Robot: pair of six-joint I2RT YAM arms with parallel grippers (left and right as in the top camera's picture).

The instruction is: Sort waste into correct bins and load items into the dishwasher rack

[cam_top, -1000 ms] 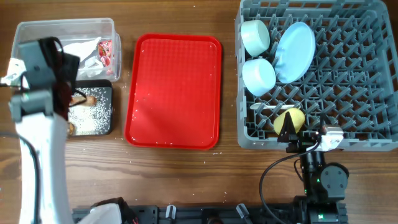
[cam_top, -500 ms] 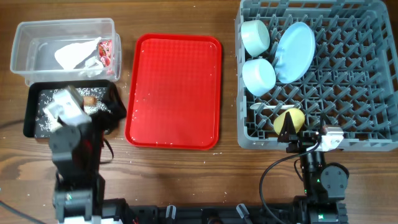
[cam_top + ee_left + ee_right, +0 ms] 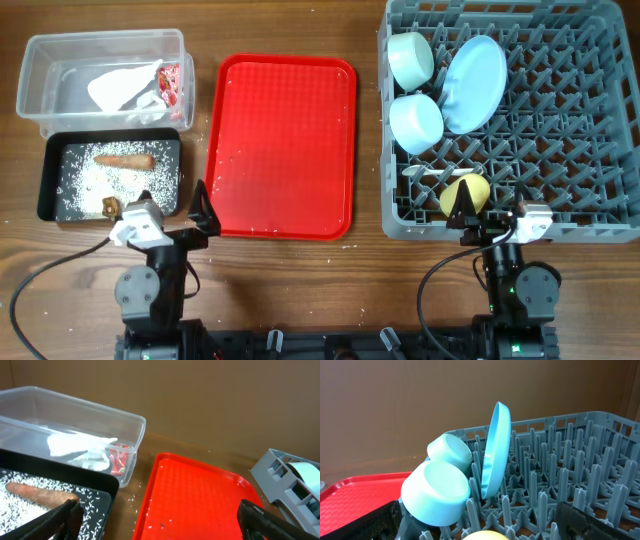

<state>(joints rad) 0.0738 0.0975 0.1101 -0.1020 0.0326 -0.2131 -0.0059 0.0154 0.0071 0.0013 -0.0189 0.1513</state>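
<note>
The clear tub (image 3: 100, 38) holds crumpled white paper (image 3: 122, 88) and a red-and-white wrapper (image 3: 169, 85). In front of it, the black tray (image 3: 46, 180) carries a brown carrot stick (image 3: 124, 160), scattered rice (image 3: 90, 185) and a small brown lump (image 3: 108, 208). The grey rack (image 3: 560, 130) holds a pale green bowl (image 3: 410, 58), a light blue bowl (image 3: 415, 122), an upright blue plate (image 3: 472, 83), a yellow cup (image 3: 466, 190) and a white spoon (image 3: 425, 173). My left gripper (image 3: 170, 215) stands open at the table's front, facing the gap between black tray and red tray. My right gripper (image 3: 493, 215) is open just before the rack's front wall.
A flat red serving tray (image 3: 280, 130) lies between the bins and the rack, with a few rice grains (image 3: 202, 522) on it and on the wood beside it. Both arm bases and their cables sit along the table's front edge.
My left arm has swung back from above the bins and come down to the table's front edge, uncovering the black tray. The right arm has not moved.
</note>
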